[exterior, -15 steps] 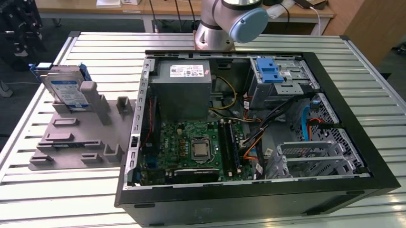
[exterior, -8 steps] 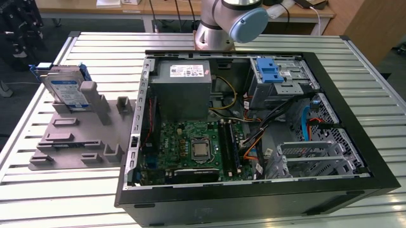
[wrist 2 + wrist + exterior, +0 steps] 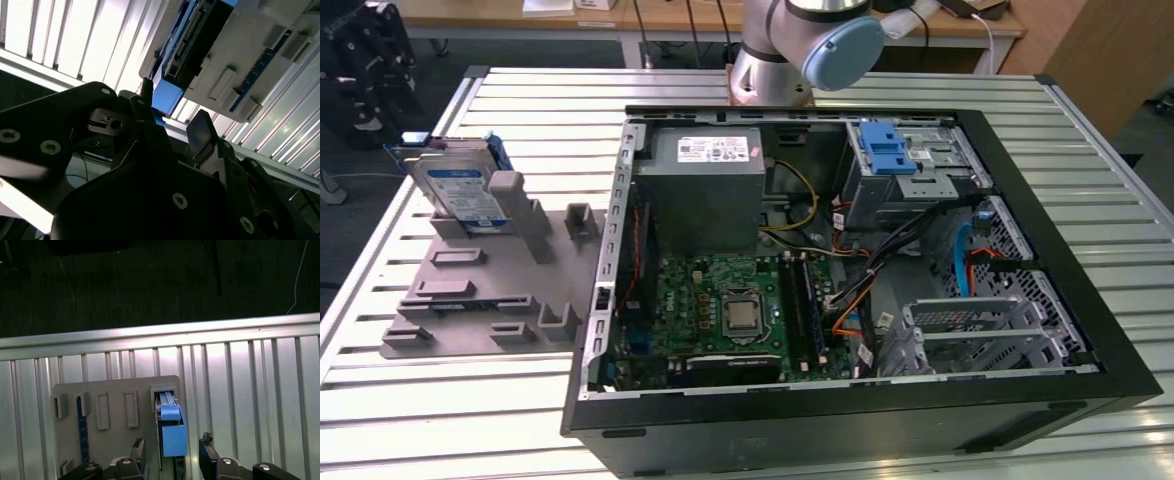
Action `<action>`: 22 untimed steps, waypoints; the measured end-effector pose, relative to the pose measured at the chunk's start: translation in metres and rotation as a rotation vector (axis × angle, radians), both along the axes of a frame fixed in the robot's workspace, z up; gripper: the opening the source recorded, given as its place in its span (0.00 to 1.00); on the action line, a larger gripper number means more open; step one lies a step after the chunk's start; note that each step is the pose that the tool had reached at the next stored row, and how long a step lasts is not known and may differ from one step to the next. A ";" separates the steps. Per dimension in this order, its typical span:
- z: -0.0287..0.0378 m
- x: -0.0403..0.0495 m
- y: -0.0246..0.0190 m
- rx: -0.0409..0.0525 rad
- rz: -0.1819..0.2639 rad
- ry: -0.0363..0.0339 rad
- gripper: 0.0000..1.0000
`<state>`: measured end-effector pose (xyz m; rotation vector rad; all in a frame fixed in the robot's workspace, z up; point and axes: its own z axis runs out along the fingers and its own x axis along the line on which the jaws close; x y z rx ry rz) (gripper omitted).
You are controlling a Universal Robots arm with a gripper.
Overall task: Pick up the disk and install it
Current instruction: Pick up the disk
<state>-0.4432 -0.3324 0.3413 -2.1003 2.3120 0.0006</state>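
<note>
Between the half-open jaws, touching neither, the disk point(image 3: 172, 432) stands upright in its grey holder point(image 3: 112, 387).

Tabletop point(image 3: 987, 90): ribbed bare metal, bright sheen. Disk point(image 3: 460, 195): silver metal, paper label, blue plastic carrier. Holder point(image 3: 467, 290): matt grey plastic. Computer case point(image 3: 854, 415): matt black shell, dull grey sheet metal inside.

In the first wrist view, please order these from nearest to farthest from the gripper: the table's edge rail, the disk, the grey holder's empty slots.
From the gripper:
1. the disk, in line between its open fingers.
2. the grey holder's empty slots, beside the disk.
3. the table's edge rail, beyond the holder.
</note>
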 end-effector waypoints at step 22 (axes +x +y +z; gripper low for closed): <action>-0.0276 -0.0017 0.0010 -0.0093 0.000 0.0001 0.55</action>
